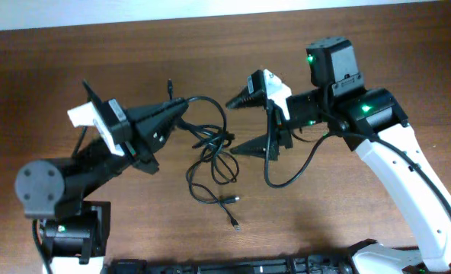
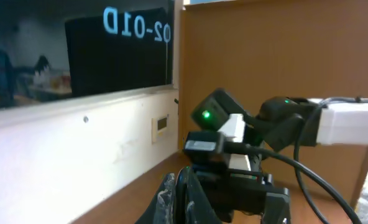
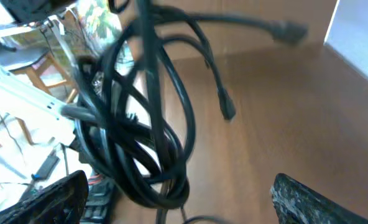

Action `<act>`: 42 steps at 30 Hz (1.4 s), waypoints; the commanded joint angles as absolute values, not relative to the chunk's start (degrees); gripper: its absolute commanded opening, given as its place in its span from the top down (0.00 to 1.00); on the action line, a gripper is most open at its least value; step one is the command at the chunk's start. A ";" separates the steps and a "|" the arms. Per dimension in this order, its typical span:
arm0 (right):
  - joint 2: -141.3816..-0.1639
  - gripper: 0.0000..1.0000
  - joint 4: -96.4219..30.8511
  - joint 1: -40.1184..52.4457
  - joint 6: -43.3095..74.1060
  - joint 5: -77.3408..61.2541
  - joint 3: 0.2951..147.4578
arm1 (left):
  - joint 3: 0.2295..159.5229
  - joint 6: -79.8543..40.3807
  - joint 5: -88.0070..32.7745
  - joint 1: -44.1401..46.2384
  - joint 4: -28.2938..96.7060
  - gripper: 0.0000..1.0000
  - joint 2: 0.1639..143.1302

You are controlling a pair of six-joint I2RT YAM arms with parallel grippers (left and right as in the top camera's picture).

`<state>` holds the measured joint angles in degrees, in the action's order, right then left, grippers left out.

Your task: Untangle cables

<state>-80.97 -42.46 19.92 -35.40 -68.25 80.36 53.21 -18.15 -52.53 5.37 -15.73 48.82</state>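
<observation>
The thin black flexible cables (image 1: 210,144) with small metal plug ends hang knotted in the air above the brown wooden counter (image 1: 363,46). The whole knot appears raised off the wood, with plug ends dangling loose toward 5 o'clock. They look light, limp and smooth-sheathed, so a loop should follow any pull without stiffness. It would likely slide through a loose pinch, and the knot would likely tighten if dragged by a free end. The better hold seems to be a single strand just outside the knot, not a plug, where the wire joint could strain. At 10 o'clock of the tangle the left fingers (image 1: 168,114) are closed on a strand, holding it up. At 3 o'clock the right fingers (image 1: 246,97) stand wide apart and grip nothing. In the right wrist view the hanging coil sits between them, seemingly untouched.
</observation>
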 commanded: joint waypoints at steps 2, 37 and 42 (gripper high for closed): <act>-81.10 0.07 -37.21 20.69 -37.52 -70.91 80.05 | 54.59 -26.63 -51.22 5.65 -16.08 1.00 50.92; -81.10 0.96 -49.36 25.43 -20.01 -25.04 80.05 | 54.59 10.85 -44.91 10.61 8.51 0.01 57.78; -81.10 0.96 -49.76 25.43 -17.43 -27.55 80.05 | 54.59 15.92 -44.53 10.61 10.24 0.00 57.80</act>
<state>-80.99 -49.98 25.12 -18.79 -24.25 80.31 54.13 10.76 -45.56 10.50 9.21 57.87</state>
